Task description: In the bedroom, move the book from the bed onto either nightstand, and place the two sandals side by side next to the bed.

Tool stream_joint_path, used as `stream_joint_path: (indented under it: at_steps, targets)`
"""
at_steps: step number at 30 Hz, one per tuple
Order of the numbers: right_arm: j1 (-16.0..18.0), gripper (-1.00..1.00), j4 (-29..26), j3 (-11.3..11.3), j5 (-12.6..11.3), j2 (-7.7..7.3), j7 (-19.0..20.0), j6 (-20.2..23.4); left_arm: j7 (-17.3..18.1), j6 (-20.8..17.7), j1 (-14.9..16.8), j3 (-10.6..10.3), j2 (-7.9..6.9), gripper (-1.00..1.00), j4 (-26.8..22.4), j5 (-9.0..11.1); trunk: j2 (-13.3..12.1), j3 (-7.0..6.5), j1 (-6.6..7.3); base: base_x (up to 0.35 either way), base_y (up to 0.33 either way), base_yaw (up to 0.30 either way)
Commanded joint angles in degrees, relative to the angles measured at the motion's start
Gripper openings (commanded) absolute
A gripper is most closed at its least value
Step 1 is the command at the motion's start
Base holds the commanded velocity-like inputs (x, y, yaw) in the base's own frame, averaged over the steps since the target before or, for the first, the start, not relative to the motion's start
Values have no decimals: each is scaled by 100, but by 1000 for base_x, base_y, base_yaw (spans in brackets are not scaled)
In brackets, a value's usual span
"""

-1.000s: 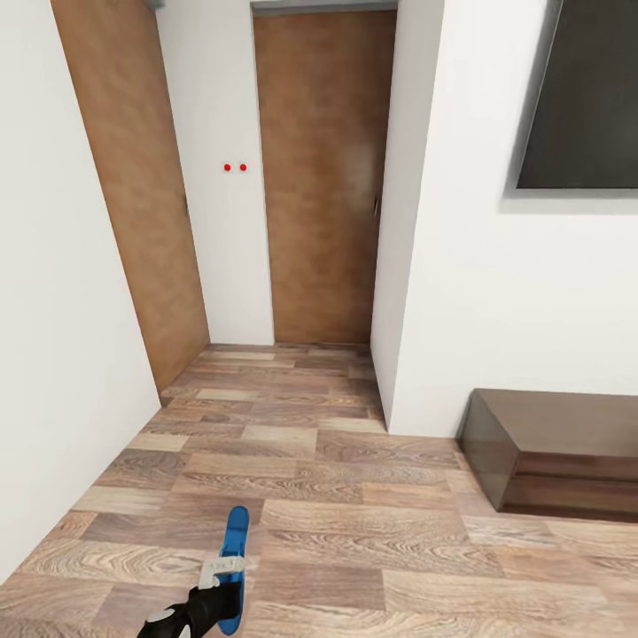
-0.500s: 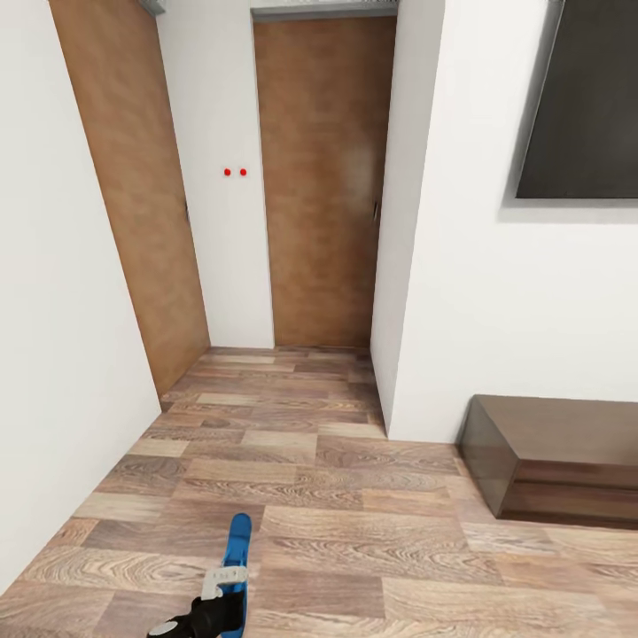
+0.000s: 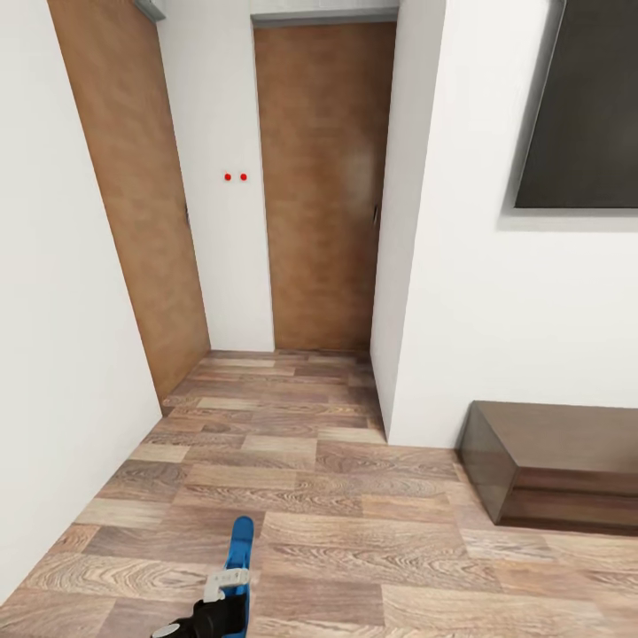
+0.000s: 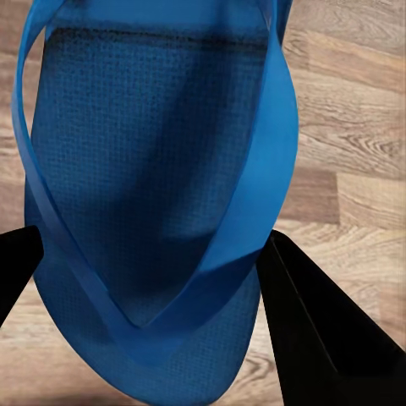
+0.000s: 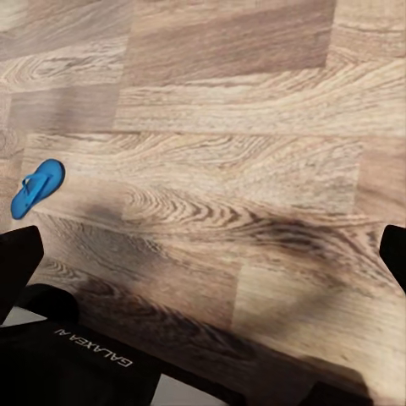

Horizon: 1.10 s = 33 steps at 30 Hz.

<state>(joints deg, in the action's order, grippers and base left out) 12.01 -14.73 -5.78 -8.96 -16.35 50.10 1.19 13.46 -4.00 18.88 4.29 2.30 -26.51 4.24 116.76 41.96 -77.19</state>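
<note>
In the head view one blue sandal sticks forward over the wood-plank floor at the bottom edge, with my left gripper shut on its rear part. The left wrist view looks onto this sandal from close up, its straps crossing between the two black fingers that clamp its sides. The second blue sandal lies flat on the floor, small and far off in the right wrist view. My right gripper hangs open above bare planks. The bed, the book and the nightstand are out of view.
Two plain brown doors close off a short white-walled passage ahead. A wall corner juts out at centre right. A long dark brown low cabinet stands at the right under a dark-framed panel. The robot's base is below my right gripper.
The whole head view has slid slightly downward, so the camera has moved. My left gripper and the held sandal sit lower at the picture's bottom edge, with the grip unchanged.
</note>
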Motion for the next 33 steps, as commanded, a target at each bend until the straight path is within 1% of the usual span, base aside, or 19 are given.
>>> stream_joint_path:
  at_steps: [1,10,33]
  targets:
    - [3,100,5,-20,-9,0,26,13,51,-40,2,46,7,-100,-4,33,-39,-13,23,0,0,0]
    - [3,100,5,-20,-9,0,26,13,51,-38,2,47,7,-100,-3,38,-400,-168,221,0,0,0]
    - [3,100,5,-22,-9,-8,26,13,51,-38,2,55,0,-100,-2,43,-400,39,221,0,0,0]
